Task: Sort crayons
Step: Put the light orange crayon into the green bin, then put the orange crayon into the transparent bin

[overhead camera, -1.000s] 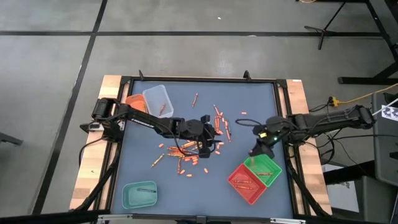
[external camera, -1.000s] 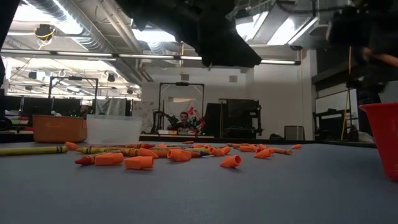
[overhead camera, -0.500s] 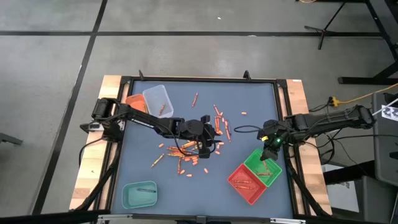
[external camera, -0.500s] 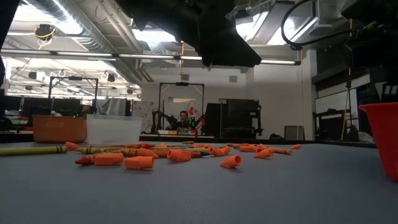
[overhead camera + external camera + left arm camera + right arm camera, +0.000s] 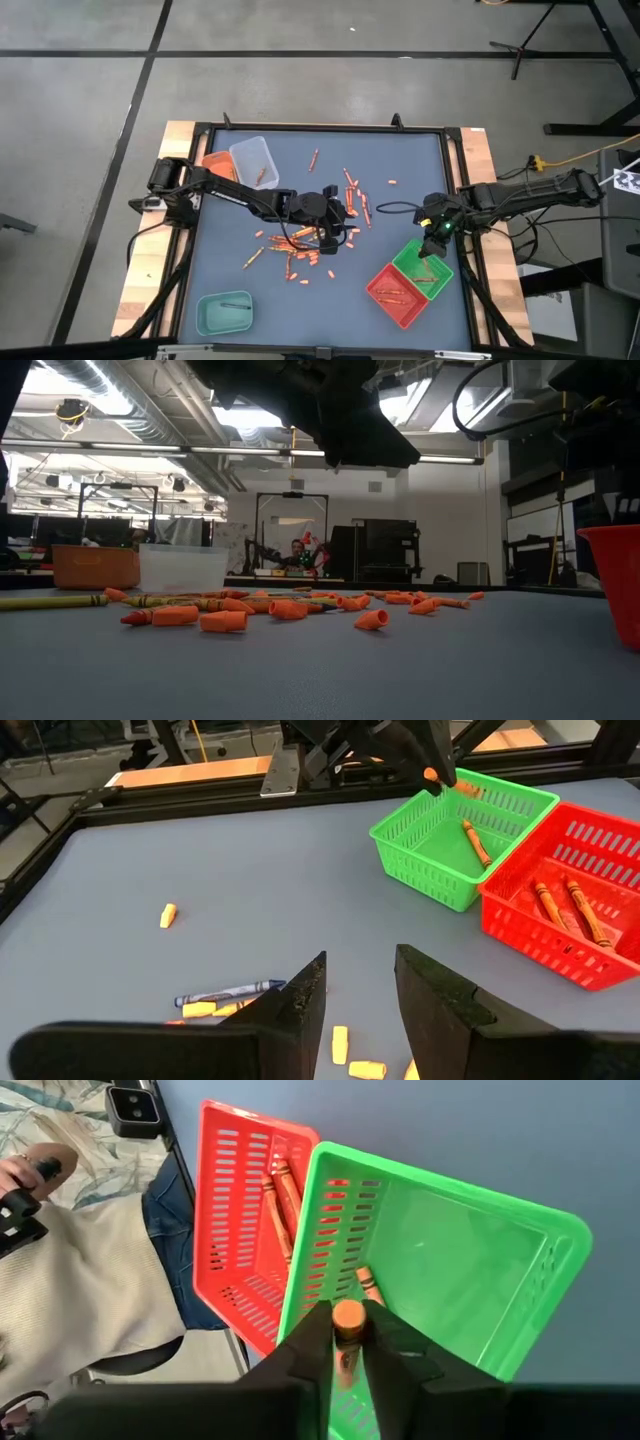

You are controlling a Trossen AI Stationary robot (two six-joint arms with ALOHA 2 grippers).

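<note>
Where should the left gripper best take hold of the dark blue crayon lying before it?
Grip the dark blue paper-wrapped crayon at mid-shaft, straight from above, the open left gripper spanning its width. It is a thin stick lying flat on the grey table, so no side offers room; short yellow pieces lie close alongside, so lower carefully.

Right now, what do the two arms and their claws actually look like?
Both arms are dark, jointed and slim, with black cables running off past the table's sides. The left claw has two flat, matte-black fingers with wedge tips. The right claw has the same dark, angular fingers. A small green light glows on the right arm's wrist.
</note>
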